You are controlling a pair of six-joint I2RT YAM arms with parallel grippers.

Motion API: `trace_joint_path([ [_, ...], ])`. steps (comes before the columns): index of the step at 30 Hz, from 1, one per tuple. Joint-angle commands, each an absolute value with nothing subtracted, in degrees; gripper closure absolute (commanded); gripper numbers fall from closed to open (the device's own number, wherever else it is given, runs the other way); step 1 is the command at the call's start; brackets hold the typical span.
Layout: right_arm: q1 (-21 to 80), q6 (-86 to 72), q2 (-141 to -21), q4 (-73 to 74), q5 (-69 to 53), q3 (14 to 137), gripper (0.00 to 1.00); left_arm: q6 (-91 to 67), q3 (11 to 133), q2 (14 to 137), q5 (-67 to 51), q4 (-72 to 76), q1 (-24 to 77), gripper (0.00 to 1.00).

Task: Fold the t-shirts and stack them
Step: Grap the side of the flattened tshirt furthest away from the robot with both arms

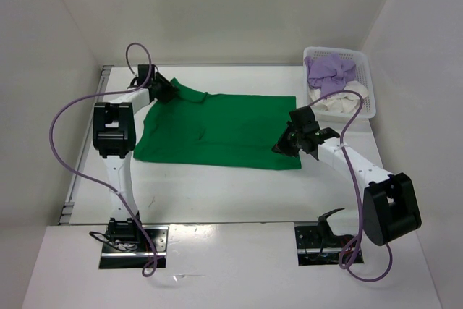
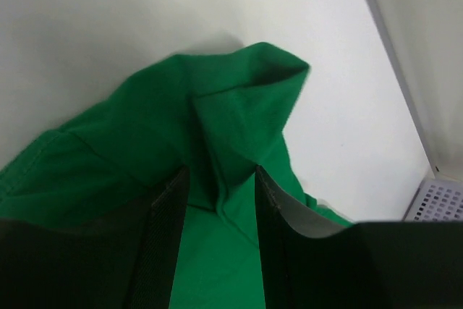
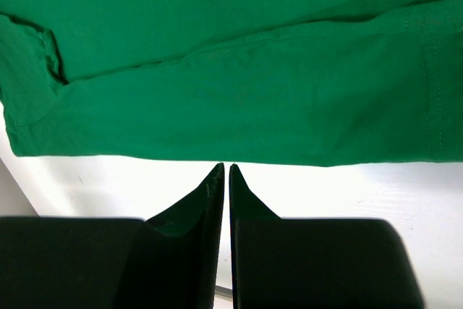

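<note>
White table [image 1: 217, 193] bears the green t-shirt [image 1: 217, 132], spread flat, corner bunched.

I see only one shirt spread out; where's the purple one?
From above, the purple shirt sits crumpled in the white basket at the table's far right corner, beside a cream shirt.

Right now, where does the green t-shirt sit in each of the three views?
Top external: the green t-shirt lies spread mid-table, between the two arms.
Left wrist: it fills the lower left and centre, with a bunched fold rising ahead of the left tool.
Right wrist: it spans the upper half, its hem just beyond the right tool.
Shared landmark: the white table bordering the cloth.
</note>
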State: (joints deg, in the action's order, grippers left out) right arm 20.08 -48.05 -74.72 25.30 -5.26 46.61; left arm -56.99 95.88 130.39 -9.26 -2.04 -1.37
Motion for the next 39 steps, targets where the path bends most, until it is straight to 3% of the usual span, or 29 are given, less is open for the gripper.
trace_joint_path([
  [1,20.57,-47.11,-74.79,23.03,-5.36,49.22,0.9,-58.89,97.83,131.57,-9.05,-0.01,-1.41,0.51],
  [9,20.57,-47.11,-74.79,23.03,-5.88,49.22,0.9,-62.22,98.53,132.89,-8.26,1.49,-1.93,0.52],
  [13,20.57,-47.11,-74.79,23.03,-5.89,49.22,0.9,-63.54,99.14,134.21,-9.31,2.64,-1.93,0.61],
  [18,20.57,-47.11,-74.79,23.03,-5.89,49.22,0.9,-63.54,99.14,133.07,-8.71,4.48,-1.93,0.85],
  [23,20.57,-47.81,-77.59,23.03,-2.38,52.46,0.84,-61.0,96.79,129.3,-7.39,2.64,-1.93,0.99],
  [30,18.99,-47.9,-92.78,22.32,12.46,70.03,0.78,-56.87,87.64,117.35,-6.86,-0.08,-1.93,1.0],
  [39,11.78,-44.74,-109.67,22.05,24.07,88.14,0.71,-54.93,81.21,112.77,-9.4,0.96,-1.93,1.0],
])
